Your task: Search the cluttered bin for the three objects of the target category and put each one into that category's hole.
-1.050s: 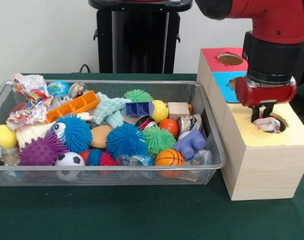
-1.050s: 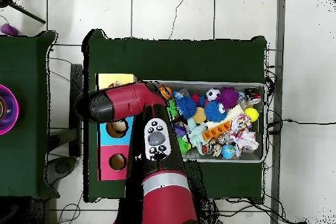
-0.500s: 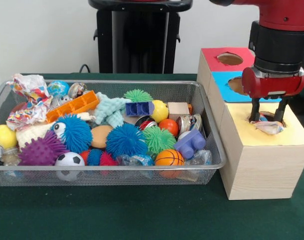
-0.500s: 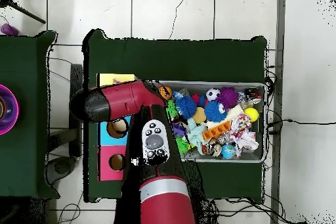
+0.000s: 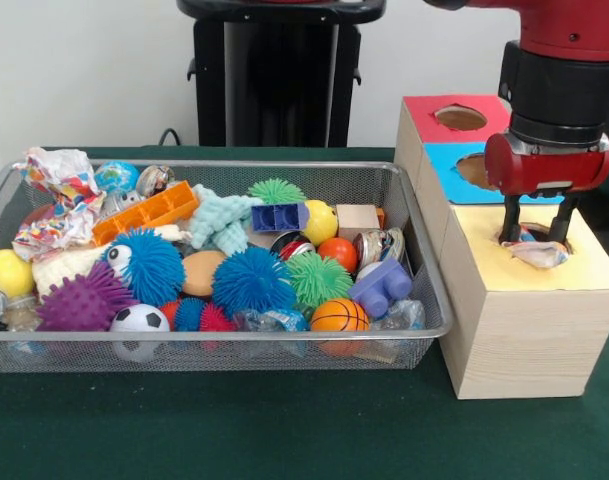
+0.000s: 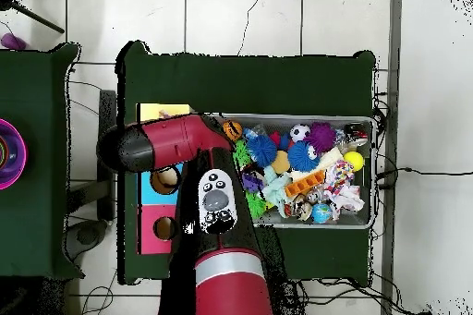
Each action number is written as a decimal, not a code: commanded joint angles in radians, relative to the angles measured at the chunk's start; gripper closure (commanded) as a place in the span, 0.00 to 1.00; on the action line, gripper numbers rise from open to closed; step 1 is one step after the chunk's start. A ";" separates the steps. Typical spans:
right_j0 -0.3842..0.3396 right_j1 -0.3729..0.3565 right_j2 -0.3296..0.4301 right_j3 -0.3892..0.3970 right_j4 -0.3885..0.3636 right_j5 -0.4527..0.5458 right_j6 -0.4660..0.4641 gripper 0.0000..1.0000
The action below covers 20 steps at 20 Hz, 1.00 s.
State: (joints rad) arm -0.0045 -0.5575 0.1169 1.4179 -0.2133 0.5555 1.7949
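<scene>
Since a second ago the gripper (image 5: pixel 533 225) has risen off the crumpled wrapper (image 5: pixel 537 253) and spread its fingers; over the last half second almost nothing shifts. It now hangs open and empty directly above the wrapper, one fingertip at about 10 o'clock of it and the other at about 2 o'clock.

That wrapper sits at the yellow hole (image 5: pixel 536 240) on the wooden box (image 5: pixel 529 320), bunched on the rim toward 6 o'clock of the opening, apparently not fully dropped through. Whether it will fall on its own I cannot tell.

To finish this step well, a light downward nudge with closed fingers from 6 o'clock should tip the wrapper inside; lifting straight up first avoids snagging the paper.

Next candidates lie in the mesh bin (image 5: pixel 234 345): another crumpled wrapper (image 5: pixel 54 195) rests at the bin's 9 to 10 o'clock corner, just beside the orange tray (image 5: pixel 149 212). Approach it from above, clear of the bin wall. In the overhead view the arm (image 6: pixel 171 142) covers the box's yellow end.
</scene>
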 commanded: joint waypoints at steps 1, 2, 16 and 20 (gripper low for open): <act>-0.012 -0.048 -0.020 0.084 0.009 0.156 0.076 0.00; -0.014 -0.077 -0.020 0.089 0.017 0.193 0.066 0.00; -0.043 -0.209 -0.003 0.181 0.045 0.323 0.018 0.00; -0.044 -0.191 0.002 0.195 0.038 0.274 0.030 0.00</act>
State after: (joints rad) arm -0.0064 -0.6934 0.1169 1.4884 -0.1764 0.7157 1.7947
